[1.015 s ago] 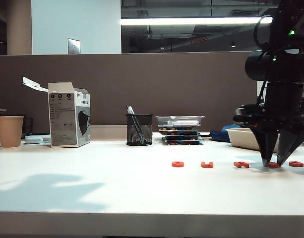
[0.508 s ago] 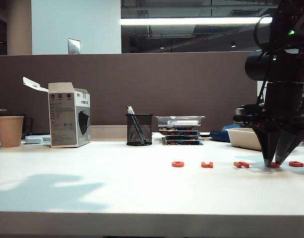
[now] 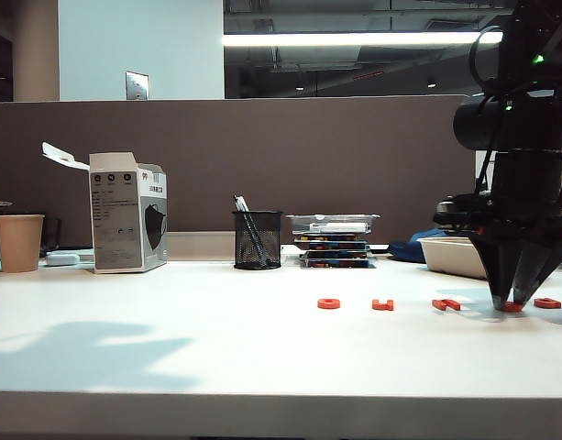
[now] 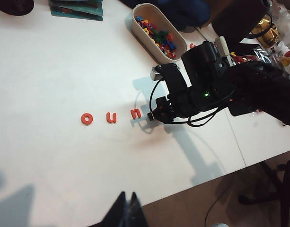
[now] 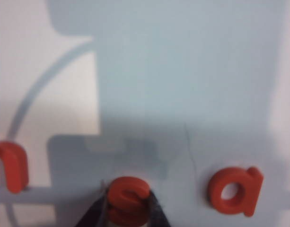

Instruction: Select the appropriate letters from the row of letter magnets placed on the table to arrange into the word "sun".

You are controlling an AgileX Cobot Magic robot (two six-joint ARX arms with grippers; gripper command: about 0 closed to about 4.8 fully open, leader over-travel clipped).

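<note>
Right gripper [image 5: 128, 208] clamps s [image 5: 128, 196]; n [image 5: 11, 165], a [image 5: 232, 189] flank.

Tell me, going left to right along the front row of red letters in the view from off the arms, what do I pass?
Letter o → letter u → letter n → letter s, pinched between the right gripper fingers → letter a. The left gripper is outside that view.
</note>
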